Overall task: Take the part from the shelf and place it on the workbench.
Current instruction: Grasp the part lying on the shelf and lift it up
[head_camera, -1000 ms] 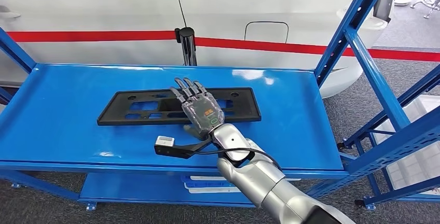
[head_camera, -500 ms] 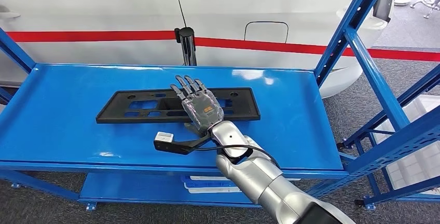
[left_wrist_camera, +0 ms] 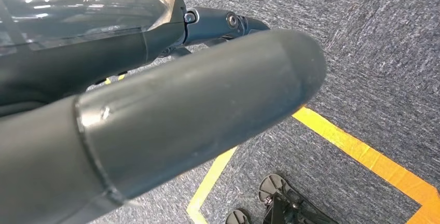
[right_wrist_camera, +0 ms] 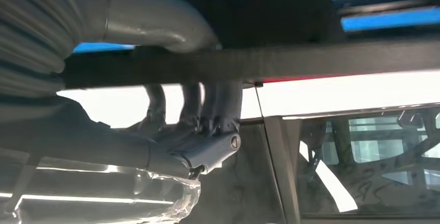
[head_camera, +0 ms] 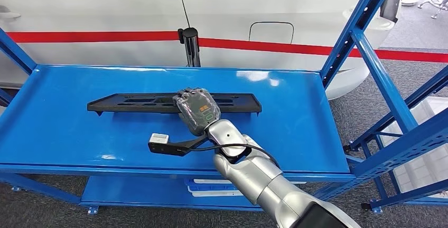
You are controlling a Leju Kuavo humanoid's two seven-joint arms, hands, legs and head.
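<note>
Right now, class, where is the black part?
In the head view, the black part is mid-shelf on the blue shelf, tilted on edge, gripped by the right hand.

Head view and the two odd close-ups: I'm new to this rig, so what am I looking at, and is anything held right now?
The wide picture is the robot's own view looking down at a blue shelf. Its silver right arm reaches in, and the right hand grips the long black part, tipping it up on edge. The dim close-up from the right wrist shows fingers wrapped around that part's edge. The other close-up is from the left wrist: the left hand hangs over grey carpet with yellow tape.
</note>
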